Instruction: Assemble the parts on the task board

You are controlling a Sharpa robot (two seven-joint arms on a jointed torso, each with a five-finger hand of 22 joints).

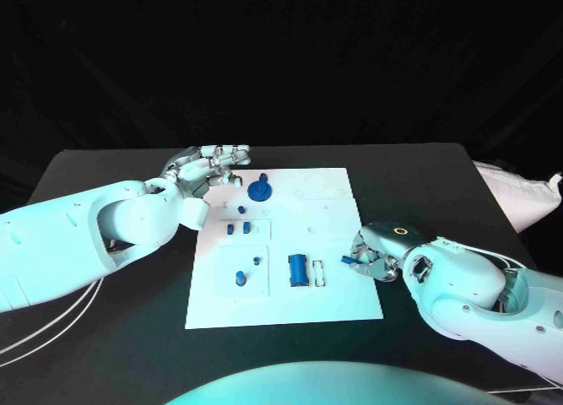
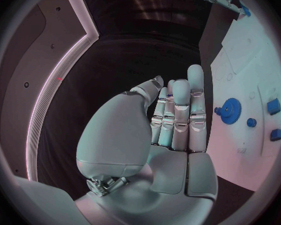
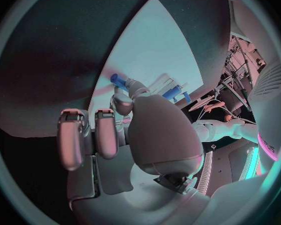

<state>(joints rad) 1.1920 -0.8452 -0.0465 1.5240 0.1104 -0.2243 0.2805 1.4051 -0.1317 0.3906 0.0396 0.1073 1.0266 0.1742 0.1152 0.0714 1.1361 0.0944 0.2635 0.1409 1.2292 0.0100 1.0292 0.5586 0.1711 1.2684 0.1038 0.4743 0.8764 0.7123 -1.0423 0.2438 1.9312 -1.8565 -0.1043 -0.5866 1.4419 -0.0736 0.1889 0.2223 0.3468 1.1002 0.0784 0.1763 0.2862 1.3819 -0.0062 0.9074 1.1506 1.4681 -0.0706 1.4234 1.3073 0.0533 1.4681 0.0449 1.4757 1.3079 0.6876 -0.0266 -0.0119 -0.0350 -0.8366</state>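
The white task board lies in the middle of the black table. A blue gear stands near its far left corner. My left hand hovers just beside the gear at the board's far left edge, fingers stretched out and holding nothing. At the board's right edge my right hand pinches a small blue part between thumb and fingertip. A blue block lies in the board's near half, with an empty slot beside it.
Several small blue pieces sit along the board's left side, one near the front left. A white bag lies off the table's right edge. Bare black table surrounds the board.
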